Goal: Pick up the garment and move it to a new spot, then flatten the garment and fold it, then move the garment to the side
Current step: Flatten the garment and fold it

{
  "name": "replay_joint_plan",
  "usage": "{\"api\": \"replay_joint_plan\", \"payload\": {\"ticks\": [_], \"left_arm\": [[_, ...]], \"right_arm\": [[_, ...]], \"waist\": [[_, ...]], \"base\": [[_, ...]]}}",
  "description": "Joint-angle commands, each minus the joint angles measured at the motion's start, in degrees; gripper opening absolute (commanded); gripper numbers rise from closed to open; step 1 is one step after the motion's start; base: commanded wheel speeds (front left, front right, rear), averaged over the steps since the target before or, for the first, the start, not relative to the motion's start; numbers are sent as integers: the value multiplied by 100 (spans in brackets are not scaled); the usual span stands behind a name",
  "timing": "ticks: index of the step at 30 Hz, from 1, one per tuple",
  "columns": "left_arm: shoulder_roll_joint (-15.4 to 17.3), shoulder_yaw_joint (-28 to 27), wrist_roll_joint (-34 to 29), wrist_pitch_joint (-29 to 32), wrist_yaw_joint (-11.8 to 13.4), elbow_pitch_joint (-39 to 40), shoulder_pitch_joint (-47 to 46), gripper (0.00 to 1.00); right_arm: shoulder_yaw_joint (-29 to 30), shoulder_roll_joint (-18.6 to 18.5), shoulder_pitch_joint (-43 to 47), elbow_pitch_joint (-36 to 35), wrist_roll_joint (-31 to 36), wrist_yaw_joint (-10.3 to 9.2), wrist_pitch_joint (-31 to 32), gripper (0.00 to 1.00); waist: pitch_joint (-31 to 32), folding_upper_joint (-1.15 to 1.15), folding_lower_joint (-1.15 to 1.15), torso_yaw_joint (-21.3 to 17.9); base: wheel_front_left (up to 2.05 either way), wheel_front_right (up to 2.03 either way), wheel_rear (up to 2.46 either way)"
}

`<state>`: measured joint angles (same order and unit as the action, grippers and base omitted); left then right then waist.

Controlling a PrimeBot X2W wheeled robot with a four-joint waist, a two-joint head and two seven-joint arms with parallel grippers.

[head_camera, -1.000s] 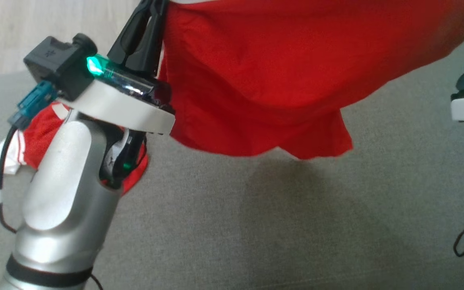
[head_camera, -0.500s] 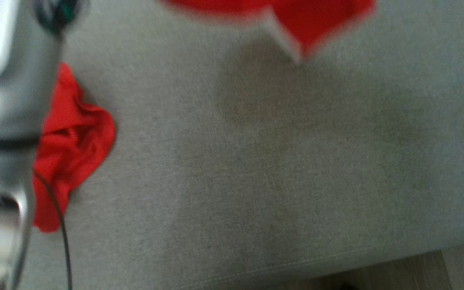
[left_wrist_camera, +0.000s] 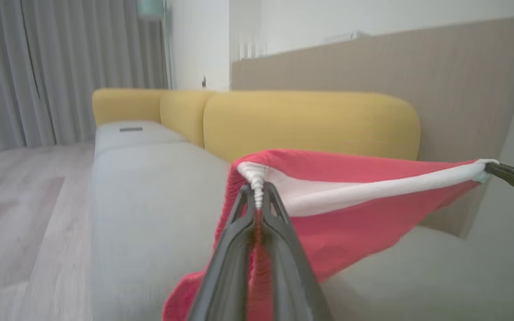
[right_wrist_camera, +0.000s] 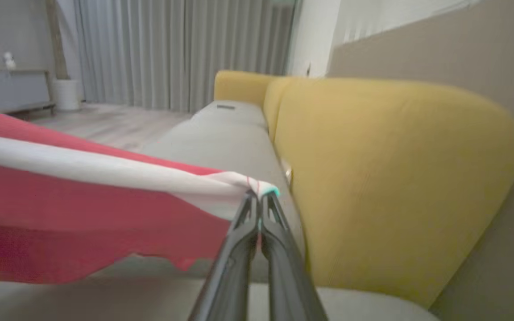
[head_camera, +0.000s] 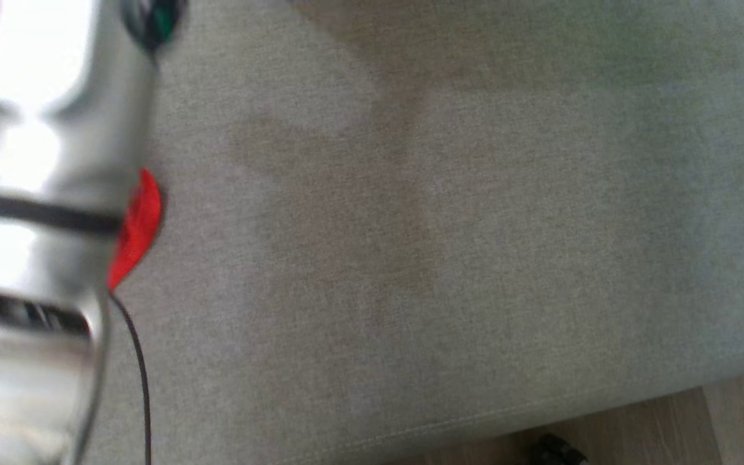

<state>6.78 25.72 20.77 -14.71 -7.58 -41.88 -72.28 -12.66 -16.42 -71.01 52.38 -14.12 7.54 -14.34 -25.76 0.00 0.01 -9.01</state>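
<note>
Garment is hanging stretched above the grey sofa seat, left gripper and right gripper each clamping on its white band (head camera is tipping lower than a second ago).

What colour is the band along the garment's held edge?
White band on a red garment; clearest in the left wrist view.

The head view looks steeply down, close over the grey seat cushion, with the left forearm blurred at frame left. Each wrist view sits low over the cushion, looking along its own pinched fingers. The left gripper faces the yellow backrest. The right gripper looks along the sofa toward the curtains. Both wrist views share the garment, the backrest and the cushion.
</note>
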Motion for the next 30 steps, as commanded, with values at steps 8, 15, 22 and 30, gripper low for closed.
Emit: {"api": "replay_joint_plan", "payload": {"ticks": [8, 15, 22, 30], "left_arm": [[334, 625, 200, -28, 10, 551, 1864, 0], [522, 921, 167, -29, 10, 1045, 3026, 0], [559, 900, 57, -29, 9, 1392, 3621, 0], [469, 903, -115, -29, 9, 1782, 4273, 0]], "right_arm": [[-1420, -543, 1260, -65, -1074, -5, 495, 0], [-2076, -1376, 2314, -727, -2002, -5, 832, 0], [-2193, -1795, 2951, -1132, -2281, -5, 938, 0], [-1885, -2051, 3696, -1538, -2357, -5, 976, 0]], "waist": [[465, 0, -1, 81], [928, 0, -1, 153], [1243, 0, -1, 125], [1608, 0, -1, 63]], "base": [[0, 0, 0], [0, 0, 0], [0, 0, 0], [0, 0, 0]]}}
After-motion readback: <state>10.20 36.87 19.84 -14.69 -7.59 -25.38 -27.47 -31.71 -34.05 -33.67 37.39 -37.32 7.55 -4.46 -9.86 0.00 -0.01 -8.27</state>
